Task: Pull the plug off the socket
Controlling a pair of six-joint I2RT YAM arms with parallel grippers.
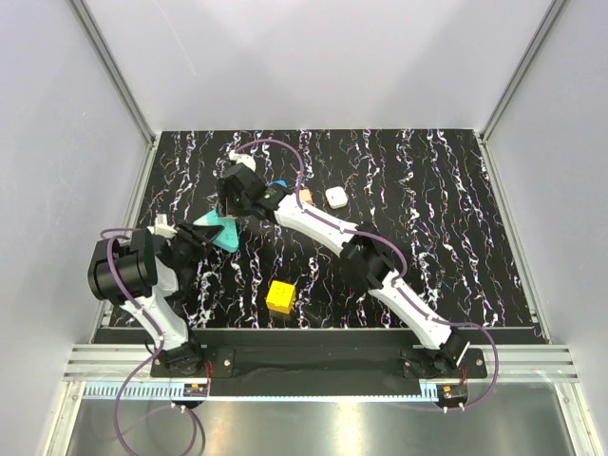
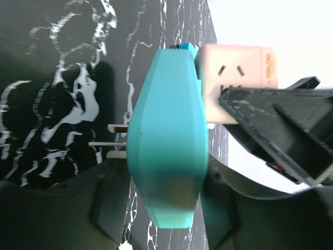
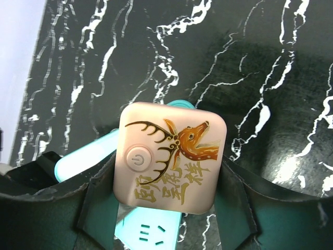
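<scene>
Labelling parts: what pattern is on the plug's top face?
Plug: orange-brown antlered deer, right wrist view.

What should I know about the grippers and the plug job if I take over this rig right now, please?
Left gripper: appears closed on the socket, with a finger against each of its sides.
Right gripper: closed on the plug, whose deer-printed face points toward the wrist camera.
Position: the plug sits flush against the socket, and no gap shows between them in the left wrist view.
Done: both parts are gripped, one per arm.
Left: the plug is not yet off. Probably draw the right arm straight away while the left holds the socket.
</scene>
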